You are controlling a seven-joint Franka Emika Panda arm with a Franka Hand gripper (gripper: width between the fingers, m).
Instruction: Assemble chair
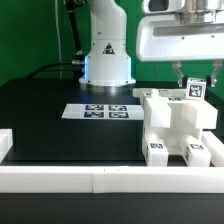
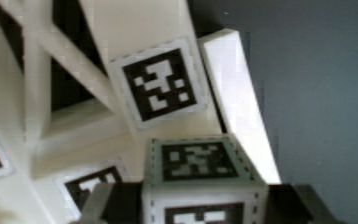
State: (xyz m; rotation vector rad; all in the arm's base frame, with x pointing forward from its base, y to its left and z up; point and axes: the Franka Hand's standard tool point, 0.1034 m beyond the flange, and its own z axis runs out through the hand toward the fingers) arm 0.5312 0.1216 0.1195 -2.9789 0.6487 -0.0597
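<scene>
Gripper (image 1: 194, 80) hangs at the exterior view's right, jaws clamping a tagged part (image 1: 194, 89). I see the chair (image 1: 172, 118) just beneath.

bg: green wall (image 1: 25, 35) | black table (image 1: 50, 125) | white border rails (image 1: 60, 180) at front

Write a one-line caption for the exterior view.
Pincer holds a tagged chair piece over the white chair parts; marker board lies beside them.
</scene>
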